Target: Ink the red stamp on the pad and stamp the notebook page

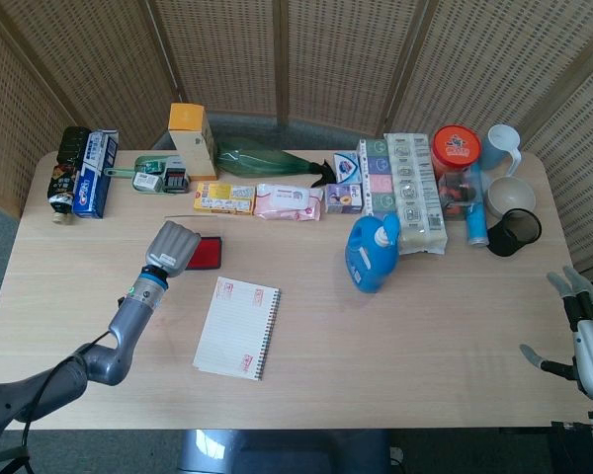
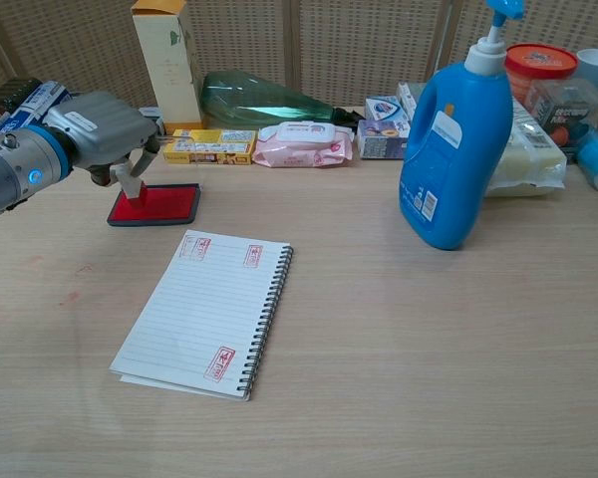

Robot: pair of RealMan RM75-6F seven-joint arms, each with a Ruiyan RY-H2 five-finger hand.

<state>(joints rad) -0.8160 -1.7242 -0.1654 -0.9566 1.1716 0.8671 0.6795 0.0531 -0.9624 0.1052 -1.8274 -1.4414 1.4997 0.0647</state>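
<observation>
My left hand (image 2: 100, 129) (image 1: 175, 245) grips the red stamp (image 2: 133, 186) and presses its base onto the left end of the red ink pad (image 2: 164, 205) (image 1: 206, 255). In the head view the hand hides the stamp. The spiral notebook (image 2: 205, 311) (image 1: 237, 327) lies open in front of the pad, its lined page bearing three red marks. My right hand (image 1: 583, 331) hangs open off the table's right front corner, holding nothing, and shows only in the head view.
A blue detergent bottle (image 2: 455, 134) stands right of the notebook. Along the back run a tall carton (image 2: 166, 62), a green bottle (image 2: 269, 100), small boxes, a wipes pack (image 2: 304, 143), a red-lidded jar (image 1: 456, 148) and cups (image 1: 512, 232).
</observation>
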